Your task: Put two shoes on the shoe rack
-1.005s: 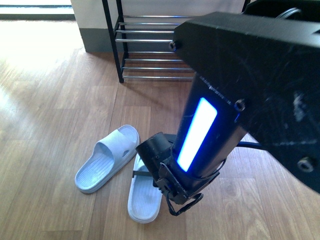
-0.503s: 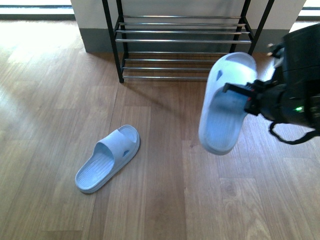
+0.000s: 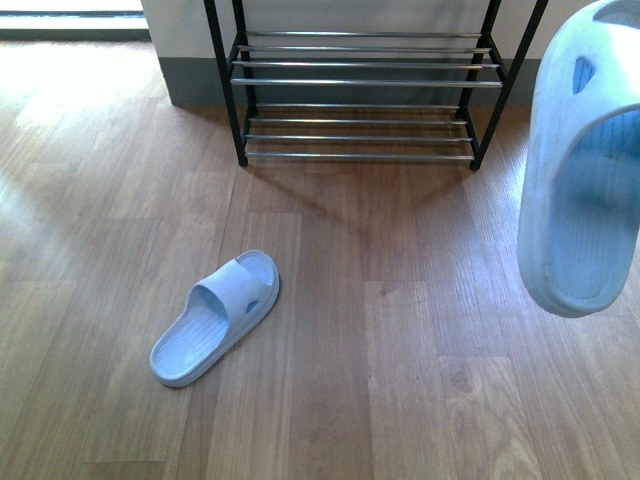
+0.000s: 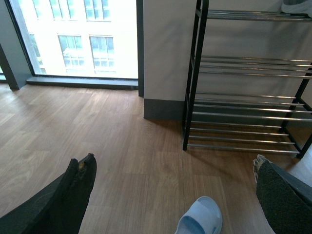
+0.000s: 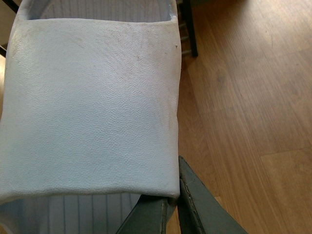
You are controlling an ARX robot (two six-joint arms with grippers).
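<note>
wood floor (image 3: 400, 350), one light blue slide (image 3: 215, 318) lying on it just ahead of the left end effector (image 4: 173, 159), shoe rack (image 3: 360, 90) standing further out

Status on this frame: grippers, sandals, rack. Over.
Left gripper open, empty. Right gripper shut on one blue slide, held airborne. Other slide on floor, short of shoe rack. Nothing seen between.
</note>
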